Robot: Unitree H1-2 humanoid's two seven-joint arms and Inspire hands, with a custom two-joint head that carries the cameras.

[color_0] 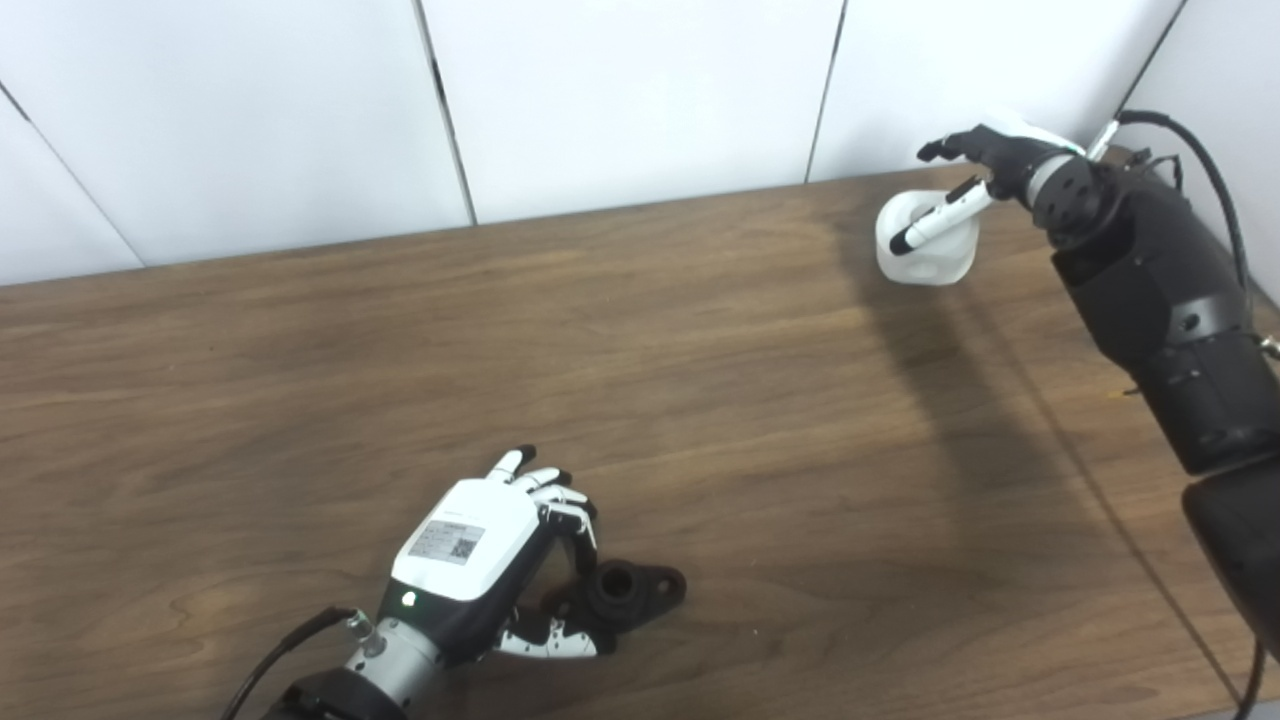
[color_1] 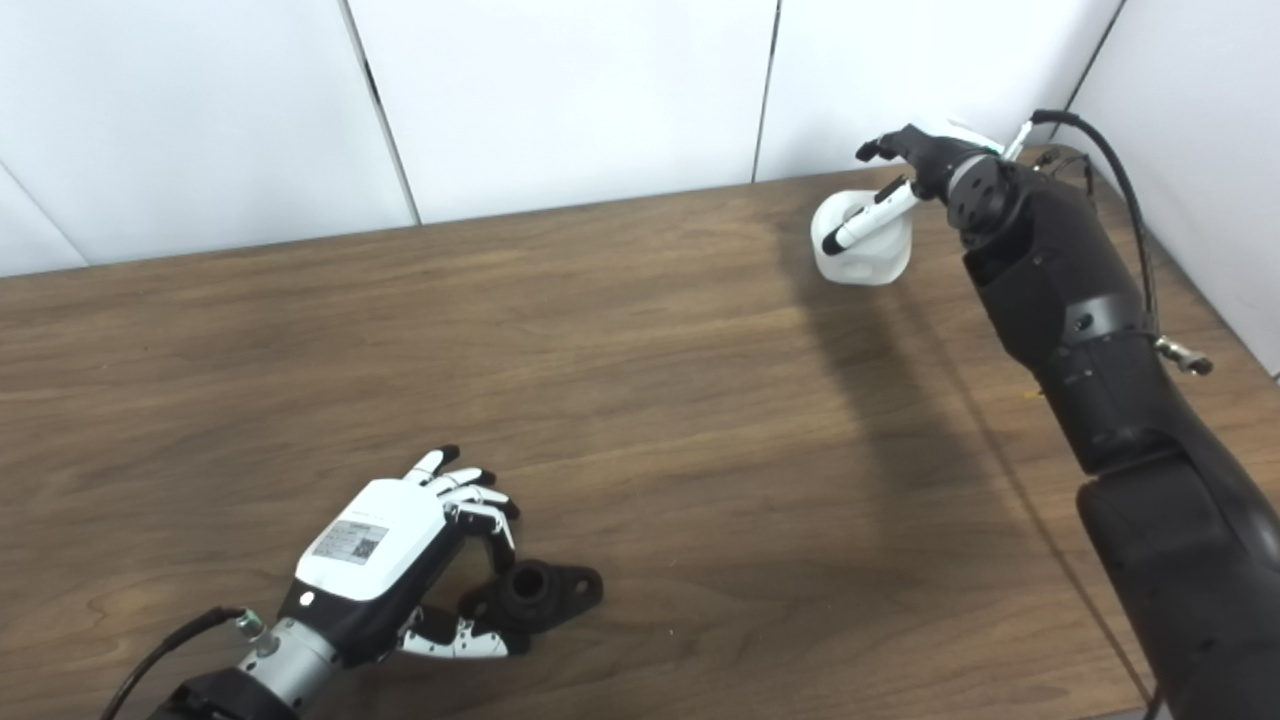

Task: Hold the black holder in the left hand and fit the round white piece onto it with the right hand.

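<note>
Item one, left hand: I am seeing it sitting low at the near edge of the wooden table, its white back facing up with a label on it. Its fingers are curling down over the black holder, and the thumb is lying along the near side of that part. I am reading this as a grasp closing on the holder, which is resting on the table surface, with its round socket and one flat ear sticking out past the fingers to the hand's right.

Item two, right hand: I am finding it at the far right corner of the table, well apart from the left hand. The round white piece is sitting just below and to the left of it. One white finger with a black tip is lying across the front of the piece; whether the hand is actually gripping it I cannot tell.

View differences: the right eye view is showing more of the right forearm down to the bottom edge; the left eye view is cropping it.

Hidden: the holder's near ear is lying behind the left fingers; the right palm is facing away.
</note>
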